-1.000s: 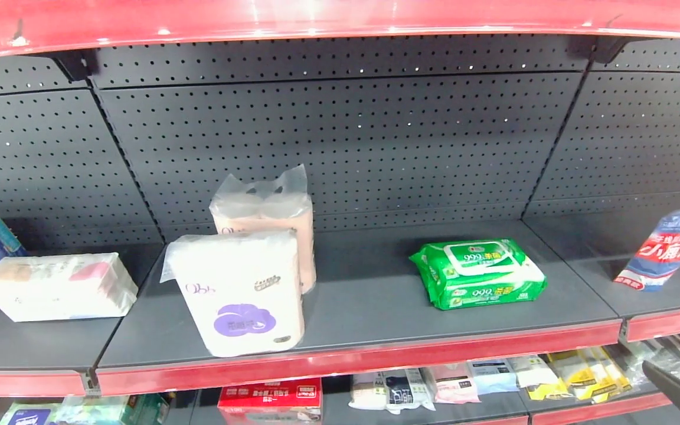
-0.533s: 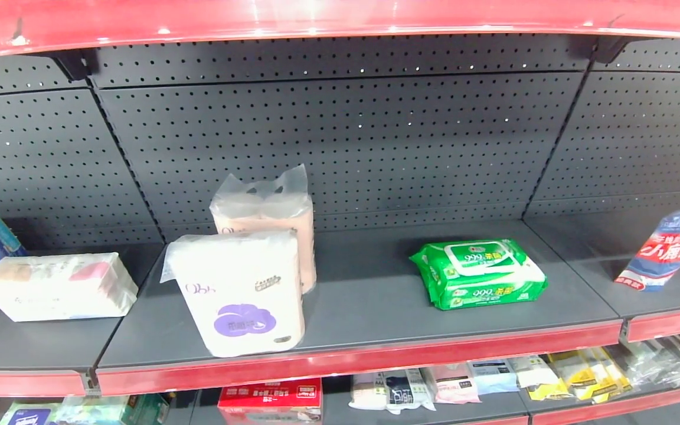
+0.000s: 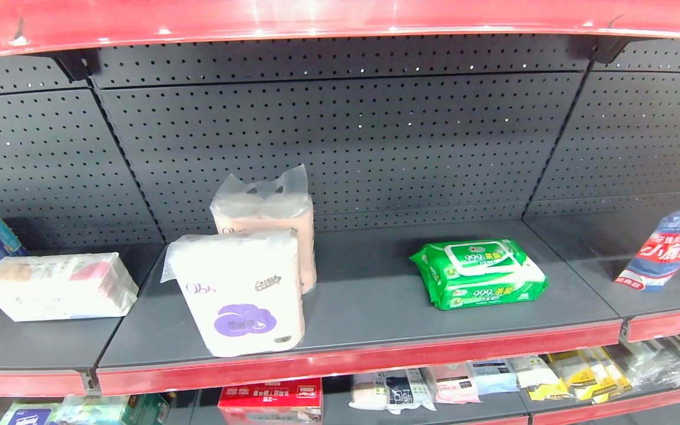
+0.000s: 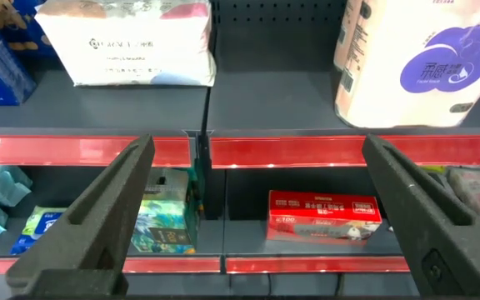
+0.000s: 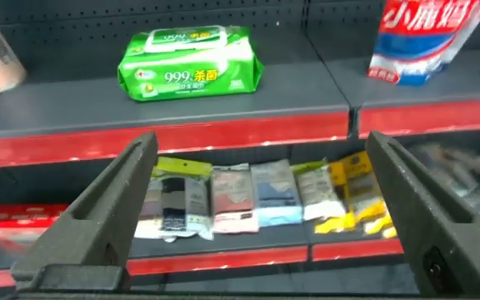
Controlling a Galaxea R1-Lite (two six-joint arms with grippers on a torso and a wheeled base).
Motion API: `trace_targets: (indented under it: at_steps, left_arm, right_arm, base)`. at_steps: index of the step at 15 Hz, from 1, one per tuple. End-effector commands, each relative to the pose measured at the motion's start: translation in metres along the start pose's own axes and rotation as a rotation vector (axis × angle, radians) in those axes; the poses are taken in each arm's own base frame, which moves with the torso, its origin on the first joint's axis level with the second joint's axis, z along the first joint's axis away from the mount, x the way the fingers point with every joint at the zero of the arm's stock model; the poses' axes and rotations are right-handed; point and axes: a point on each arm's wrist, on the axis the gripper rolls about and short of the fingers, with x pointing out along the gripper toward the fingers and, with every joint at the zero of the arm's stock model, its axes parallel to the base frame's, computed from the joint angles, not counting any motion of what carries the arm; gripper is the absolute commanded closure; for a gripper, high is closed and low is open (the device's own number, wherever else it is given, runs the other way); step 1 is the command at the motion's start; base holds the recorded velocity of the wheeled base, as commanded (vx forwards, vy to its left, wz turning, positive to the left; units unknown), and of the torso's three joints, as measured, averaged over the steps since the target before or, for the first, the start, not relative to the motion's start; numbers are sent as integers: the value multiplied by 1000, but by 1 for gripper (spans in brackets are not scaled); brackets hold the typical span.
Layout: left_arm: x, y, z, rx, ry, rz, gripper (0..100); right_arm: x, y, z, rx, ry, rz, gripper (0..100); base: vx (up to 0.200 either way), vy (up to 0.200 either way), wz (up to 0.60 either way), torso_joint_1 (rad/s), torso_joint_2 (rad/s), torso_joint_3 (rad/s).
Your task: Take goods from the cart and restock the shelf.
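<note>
Both the black-padded left gripper and right gripper are hanging spread, empty; we are advising fetching cart goods for the grey metal shelf.

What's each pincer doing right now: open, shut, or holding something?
Left pincer: open, holding nothing.
Right pincer: open, holding nothing.

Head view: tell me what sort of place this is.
Most likely a shop aisle: a grey shelf with a red front strip, a pegboard back panel, and packaged goods laid out, such as a toilet paper pack and a green wipes pack.
</note>
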Motion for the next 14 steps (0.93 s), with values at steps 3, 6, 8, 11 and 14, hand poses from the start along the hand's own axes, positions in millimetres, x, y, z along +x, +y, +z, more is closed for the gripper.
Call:
trace_targets:
  at_steps: [3,6,8,11,14]
  left_arm:
    - [0,0,0,1,0,0,0]
    - [-1,1,0,13,-19,-84,0]
    - [-3,2,-1,52,-43,-152,0]
    - [-3,2,0,59,-39,-144,0]
    - [-11,2,49,30,-123,-166,0]
  right_arm:
    - [-1,0,-1,-1,-9,9,0]
    - [-1,0,-1,2,-9,9,0]
    - [-1,0,-1,2,-9,9,0]
    - [-1,0,-1,2,-9,9,0]
    - [-1,0,-1,2,-10,9,0]
  base:
    - [0,0,0,0,0,0]
    - [0,0,0,0,0,0]
    - [0,0,0,0,0,0]
    - [0,0,0,0,0,0]
    - [0,0,0,0,0,0]
